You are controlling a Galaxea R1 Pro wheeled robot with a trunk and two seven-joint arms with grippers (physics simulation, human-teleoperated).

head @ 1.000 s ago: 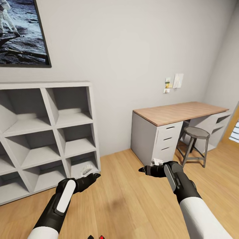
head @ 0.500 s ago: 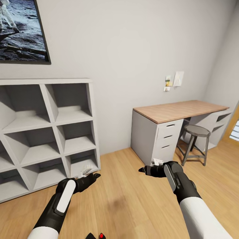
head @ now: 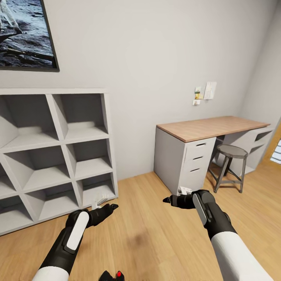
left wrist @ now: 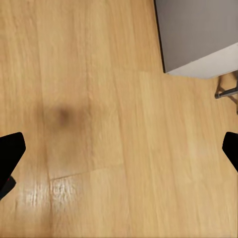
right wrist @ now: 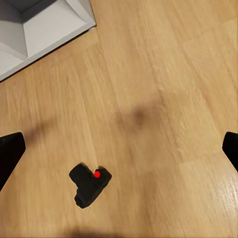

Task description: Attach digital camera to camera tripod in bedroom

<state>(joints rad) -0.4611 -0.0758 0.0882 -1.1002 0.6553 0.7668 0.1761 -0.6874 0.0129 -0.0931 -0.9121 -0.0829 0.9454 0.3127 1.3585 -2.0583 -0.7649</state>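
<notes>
Bright, even light; soft shadows; edges stretched.

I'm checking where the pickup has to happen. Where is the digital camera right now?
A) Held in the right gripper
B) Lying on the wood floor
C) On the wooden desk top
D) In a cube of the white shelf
B: the digital camera lies on the bare wood floor, apart from the white shelf, with no gripper touching it.

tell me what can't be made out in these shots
- Digital camera: head view, cut off by the bottom edge; its make and lens cannot be read on the right wrist view.
- Wall notes above the desk: too small to read.
- Poster: cropped by the frame.
</notes>
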